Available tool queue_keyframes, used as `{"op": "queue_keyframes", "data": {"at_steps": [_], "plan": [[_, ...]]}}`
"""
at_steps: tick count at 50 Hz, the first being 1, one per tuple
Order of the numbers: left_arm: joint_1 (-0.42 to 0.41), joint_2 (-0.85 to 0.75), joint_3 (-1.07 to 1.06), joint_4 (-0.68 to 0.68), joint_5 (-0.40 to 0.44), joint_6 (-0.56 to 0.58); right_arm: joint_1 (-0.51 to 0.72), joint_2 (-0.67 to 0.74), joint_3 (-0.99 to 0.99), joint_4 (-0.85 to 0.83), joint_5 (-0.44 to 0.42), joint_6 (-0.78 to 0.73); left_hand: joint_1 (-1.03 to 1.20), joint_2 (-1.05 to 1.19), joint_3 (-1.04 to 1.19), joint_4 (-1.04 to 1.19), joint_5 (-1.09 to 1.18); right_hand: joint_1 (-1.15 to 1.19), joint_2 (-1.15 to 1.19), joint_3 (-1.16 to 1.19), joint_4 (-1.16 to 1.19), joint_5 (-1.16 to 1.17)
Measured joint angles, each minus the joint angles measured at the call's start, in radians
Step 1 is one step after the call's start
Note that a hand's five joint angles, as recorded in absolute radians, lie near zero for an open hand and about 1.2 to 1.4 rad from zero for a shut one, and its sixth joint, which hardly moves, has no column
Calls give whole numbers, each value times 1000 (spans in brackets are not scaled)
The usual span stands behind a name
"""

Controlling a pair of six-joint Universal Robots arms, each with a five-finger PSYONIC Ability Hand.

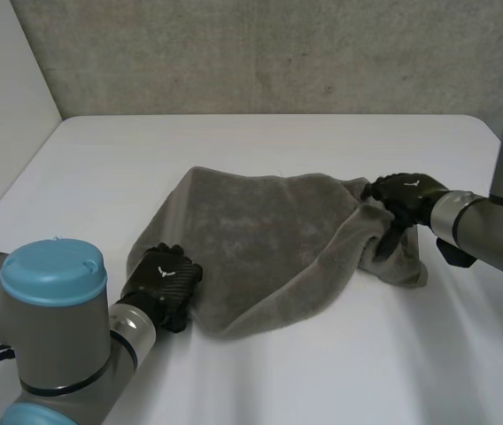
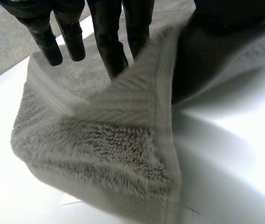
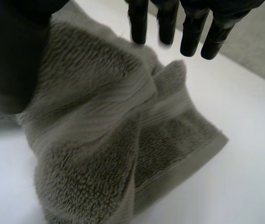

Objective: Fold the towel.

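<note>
The towel (image 1: 269, 239) spans between both hands: the left hand (image 1: 167, 282) pinches its near-left corner, the right hand (image 1: 404, 197) is open over its bunched right part.

Open table (image 1: 260, 133) around bunched towel (image 1: 269, 239)

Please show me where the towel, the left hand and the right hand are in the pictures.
towel (image 1: 260, 239), head view, middle of the cloth.
left hand (image 1: 167, 279), head view, back of the hand.
right hand (image 1: 408, 197), head view, back of the hand.
</note>
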Motion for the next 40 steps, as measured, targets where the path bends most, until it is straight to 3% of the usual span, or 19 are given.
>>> {"op": "queue_keyframes", "data": {"at_steps": [5,9,12,18,24,28,30,32,34,37,40], "plan": [[9,-2,23,-1,0,0,23,90,-125,59,7,-27,36,86,0,0,78,481,486,0,0,488],[26,18,48,-3,0,-1,35,85,-175,66,2,-47,36,88,0,0,78,824,837,0,0,838],[51,54,70,-4,4,-2,40,38,-182,47,-13,-52,36,89,0,0,78,930,960,0,0,934],[109,167,116,-10,31,-9,33,-150,-68,-105,-109,-54,36,89,0,0,81,932,964,0,0,934],[144,296,125,-15,82,-21,9,-402,183,-302,-247,-125,36,95,0,0,83,932,968,0,0,934],[157,346,102,-22,105,-24,-37,-508,352,-361,-297,-288,36,96,0,0,83,933,968,0,0,934],[161,355,78,-27,111,-24,-69,-540,456,-373,-308,-455,36,96,0,0,83,929,963,0,0,935],[162,356,62,-29,114,-24,-86,-551,509,-376,-309,-556,36,96,0,0,83,874,886,0,0,850],[164,349,34,-32,116,-24,-121,-555,604,-376,-306,-761,36,96,0,0,83,690,678,0,0,642],[163,327,6,-34,116,-24,-171,-545,678,-375,-302,-947,36,96,0,0,84,421,415,0,0,361],[158,290,-9,-35,116,-24,-210,-537,701,-373,-298,-1019,36,96,0,0,83,180,173,0,0,95]]}}
